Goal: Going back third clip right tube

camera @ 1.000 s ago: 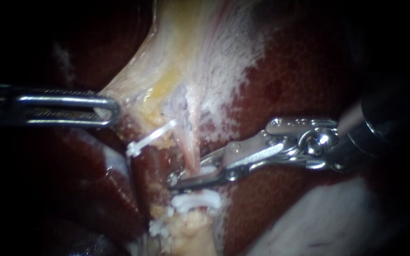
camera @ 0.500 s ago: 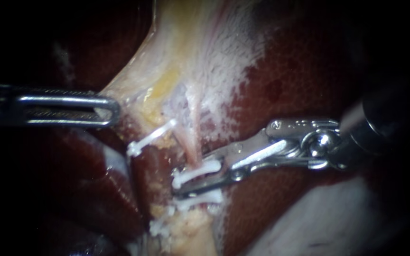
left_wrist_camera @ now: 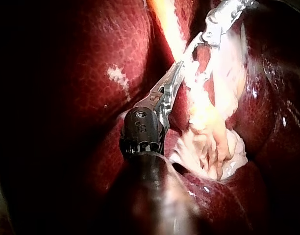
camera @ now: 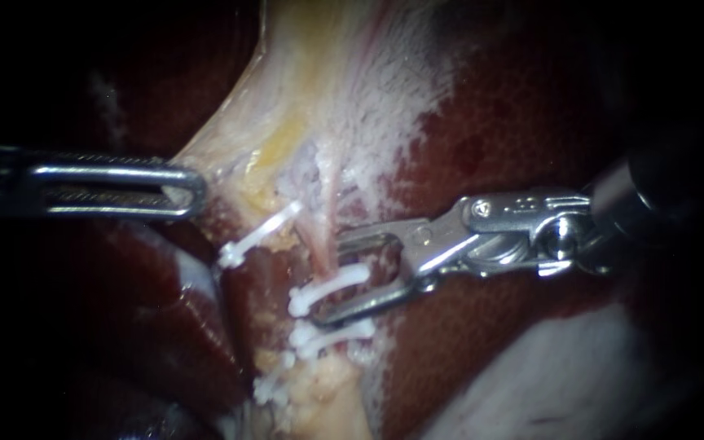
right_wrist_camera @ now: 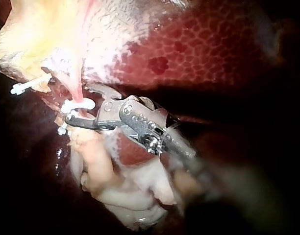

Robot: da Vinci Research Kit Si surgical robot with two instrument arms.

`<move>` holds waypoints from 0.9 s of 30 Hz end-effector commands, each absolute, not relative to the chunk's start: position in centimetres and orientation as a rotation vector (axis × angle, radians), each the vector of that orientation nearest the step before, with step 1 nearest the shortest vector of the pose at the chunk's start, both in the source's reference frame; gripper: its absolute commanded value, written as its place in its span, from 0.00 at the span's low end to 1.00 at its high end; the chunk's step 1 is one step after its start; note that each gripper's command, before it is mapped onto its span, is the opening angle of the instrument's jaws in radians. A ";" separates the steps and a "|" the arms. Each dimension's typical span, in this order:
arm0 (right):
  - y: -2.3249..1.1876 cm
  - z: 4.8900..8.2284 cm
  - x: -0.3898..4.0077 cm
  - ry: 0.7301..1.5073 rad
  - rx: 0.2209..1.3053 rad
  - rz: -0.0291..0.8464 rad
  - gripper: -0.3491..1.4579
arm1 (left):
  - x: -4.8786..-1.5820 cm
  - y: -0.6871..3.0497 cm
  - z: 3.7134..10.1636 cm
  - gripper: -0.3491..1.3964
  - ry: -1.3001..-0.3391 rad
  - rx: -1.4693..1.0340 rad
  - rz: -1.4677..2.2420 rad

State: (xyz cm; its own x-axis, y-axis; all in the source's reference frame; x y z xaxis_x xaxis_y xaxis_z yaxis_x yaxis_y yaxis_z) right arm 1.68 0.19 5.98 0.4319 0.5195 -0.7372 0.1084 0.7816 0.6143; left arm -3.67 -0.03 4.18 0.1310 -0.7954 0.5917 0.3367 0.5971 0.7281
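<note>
My right instrument (camera: 332, 275) has its jaws apart, with a clear gap. The white clip (camera: 319, 293) sits between them, touching neither that I can see. The clip is thin, slightly bowed, pinched shut on the right tube (camera: 324, 244), with a knobby latch at the end far from my jaw hinge. Its long axis runs crosswise to the tube, roughly along my jaws. The latch end points away from my shaft and the other end toward the hinge. A second white clip (camera: 336, 336) lies just outside my lower jaw, nearly parallel. Another clip (camera: 258, 235) lies beyond my jaw tips, off to the upper-jaw side. The liver (camera: 515, 122) lies under my shaft. My left instrument (camera: 189, 189) has its jaws together, clamped on the edge of the pale tissue (camera: 303, 98), well apart from the clips.
</note>
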 end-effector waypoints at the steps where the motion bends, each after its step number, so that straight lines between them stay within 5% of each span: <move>1: 0.19 5.97 1.64 1.114 0.655 0.276 0.52 | -3.66 -0.03 4.18 0.00 -1.170 0.479 -0.868; 27: 0.35 5.56 0.79 1.133 0.601 0.225 0.52 | -3.61 -0.02 4.32 0.00 -1.171 0.476 -0.865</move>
State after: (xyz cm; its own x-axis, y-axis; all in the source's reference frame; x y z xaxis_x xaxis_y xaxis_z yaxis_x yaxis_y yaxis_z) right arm 0.78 0.35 5.56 0.4218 0.4613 -0.7805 0.1277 0.8221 0.5549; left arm -3.61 -0.02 4.34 0.1321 -0.7927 0.5952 0.3372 0.6005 0.7250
